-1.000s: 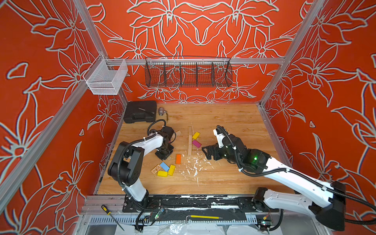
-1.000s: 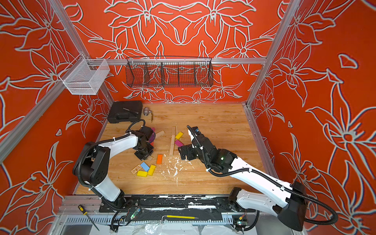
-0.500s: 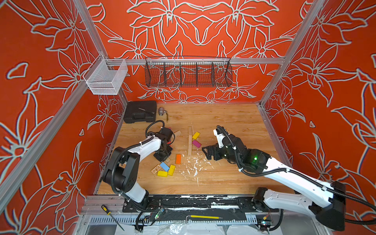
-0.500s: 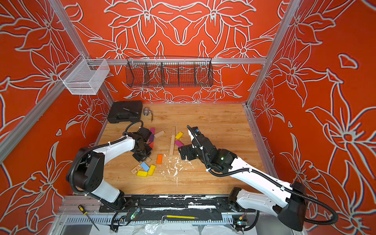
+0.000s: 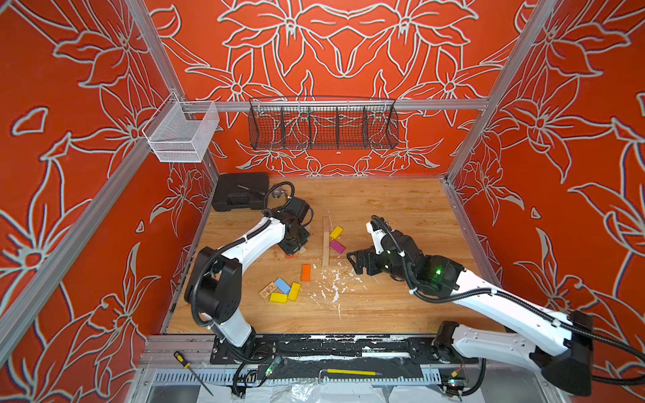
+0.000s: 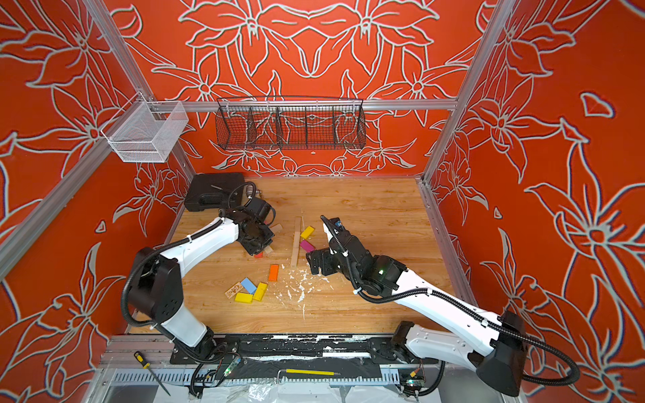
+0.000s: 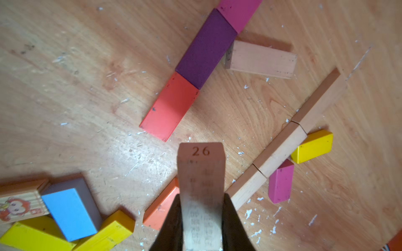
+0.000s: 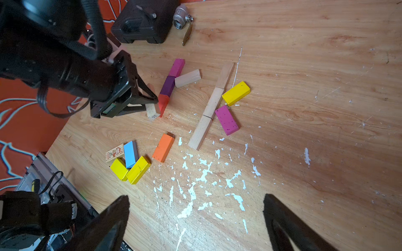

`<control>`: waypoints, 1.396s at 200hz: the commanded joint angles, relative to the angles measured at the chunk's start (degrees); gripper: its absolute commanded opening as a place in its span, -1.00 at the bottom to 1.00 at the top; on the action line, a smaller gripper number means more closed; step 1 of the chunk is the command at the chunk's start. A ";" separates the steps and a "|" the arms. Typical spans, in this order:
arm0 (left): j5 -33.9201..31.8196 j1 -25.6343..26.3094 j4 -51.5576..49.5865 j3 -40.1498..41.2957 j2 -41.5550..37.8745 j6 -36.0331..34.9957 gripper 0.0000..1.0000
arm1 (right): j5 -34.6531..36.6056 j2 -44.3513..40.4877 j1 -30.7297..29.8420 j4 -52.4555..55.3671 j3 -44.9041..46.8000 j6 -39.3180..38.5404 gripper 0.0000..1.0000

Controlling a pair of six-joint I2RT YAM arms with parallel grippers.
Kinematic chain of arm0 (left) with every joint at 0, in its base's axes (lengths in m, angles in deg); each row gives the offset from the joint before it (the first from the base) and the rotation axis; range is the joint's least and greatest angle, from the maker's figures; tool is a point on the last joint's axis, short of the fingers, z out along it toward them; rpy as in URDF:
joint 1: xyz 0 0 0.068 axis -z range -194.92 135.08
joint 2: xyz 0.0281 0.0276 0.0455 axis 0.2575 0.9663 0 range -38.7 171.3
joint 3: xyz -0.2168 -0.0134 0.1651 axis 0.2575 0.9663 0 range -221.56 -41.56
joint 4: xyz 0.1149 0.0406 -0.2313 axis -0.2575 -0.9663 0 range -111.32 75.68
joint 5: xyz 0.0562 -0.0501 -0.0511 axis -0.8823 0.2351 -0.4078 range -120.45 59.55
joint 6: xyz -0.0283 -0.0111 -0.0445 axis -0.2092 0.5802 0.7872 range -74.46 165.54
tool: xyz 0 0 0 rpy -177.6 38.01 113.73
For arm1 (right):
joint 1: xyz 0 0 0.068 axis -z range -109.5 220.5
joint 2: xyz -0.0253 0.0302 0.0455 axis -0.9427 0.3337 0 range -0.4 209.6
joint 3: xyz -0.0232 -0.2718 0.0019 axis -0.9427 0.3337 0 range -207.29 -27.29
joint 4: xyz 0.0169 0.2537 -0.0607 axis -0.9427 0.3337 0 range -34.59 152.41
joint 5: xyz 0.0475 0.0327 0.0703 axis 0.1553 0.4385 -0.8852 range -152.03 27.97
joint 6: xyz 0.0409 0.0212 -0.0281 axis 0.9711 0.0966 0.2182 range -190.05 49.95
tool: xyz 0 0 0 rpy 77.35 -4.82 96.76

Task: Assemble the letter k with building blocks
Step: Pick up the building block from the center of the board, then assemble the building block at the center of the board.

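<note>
My left gripper [image 7: 201,217] is shut on a plain wooden block [image 7: 201,173] with "26" printed on its free end. That end hangs just by the red block [image 7: 169,108], which closes a row with a purple block [image 7: 206,50] and a magenta one [image 7: 239,10]. Another plain block [image 7: 261,59] touches the purple one. Three plain planks form a straight line [image 8: 212,102], with a yellow block [image 8: 236,93] and a magenta block [image 8: 227,120] angled off its side. My right gripper [image 8: 195,217] is open and holds nothing, over white flecks. In both top views the left gripper [image 5: 295,249] [image 6: 260,249] and right gripper [image 5: 356,260] [image 6: 314,261] flank the plank line.
An orange block [image 8: 163,147] lies alone. A light blue block [image 8: 130,154], two yellow blocks [image 8: 138,169] and a printed block [image 8: 114,153] are heaped near the front left. A black case [image 5: 241,192] and a metal valve [image 8: 181,19] sit at the back left.
My left gripper has closed on the plain block and shifted slightly beside the red block. The right arm has not moved.
</note>
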 commanded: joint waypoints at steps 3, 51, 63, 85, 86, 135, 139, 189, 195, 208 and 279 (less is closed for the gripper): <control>-0.98 0.06 -2.88 -3.84 5.29 -1.73 -0.64 | 1.78 -1.01 0.42 0.95 -0.40 1.38 0.96; 0.28 0.06 -2.13 -7.85 13.16 -2.27 -0.64 | 2.13 -1.16 0.44 1.52 -0.52 1.42 0.96; 0.68 0.06 -2.13 -8.73 14.74 -2.60 -0.63 | 2.23 -1.17 0.44 1.66 -0.55 1.40 0.95; 1.10 0.02 -2.07 -9.41 16.57 -2.79 -0.60 | 2.44 -1.41 0.42 1.78 -0.71 1.39 0.95; 1.16 0.04 -2.06 -9.41 16.61 -2.79 -0.60 | 2.46 -1.46 0.43 1.78 -0.63 1.37 0.95; 1.83 0.24 -0.46 -8.54 16.70 -2.87 -0.40 | 2.40 -1.02 0.44 1.52 -0.86 1.42 0.95; 1.91 0.24 -0.32 -8.48 16.56 -3.04 -0.38 | 2.41 -0.84 0.44 1.60 -0.94 1.32 0.96; 1.57 1.03 0.08 -8.18 14.10 -3.32 -0.09 | 1.72 0.50 0.39 2.05 -2.45 0.79 0.95; 1.56 1.04 0.06 -8.03 13.41 -3.23 -0.09 | 1.76 0.59 0.40 2.12 -2.56 0.57 0.96; 1.25 1.03 -0.23 -7.77 11.17 -3.23 -0.09 | 2.04 0.79 0.44 2.39 -2.96 -0.03 0.95; 0.98 -6.91 -3.55 -1.70 -15.45 -15.14 0.02 | -0.14 15.14 0.43 15.67 -18.72 -10.19 0.95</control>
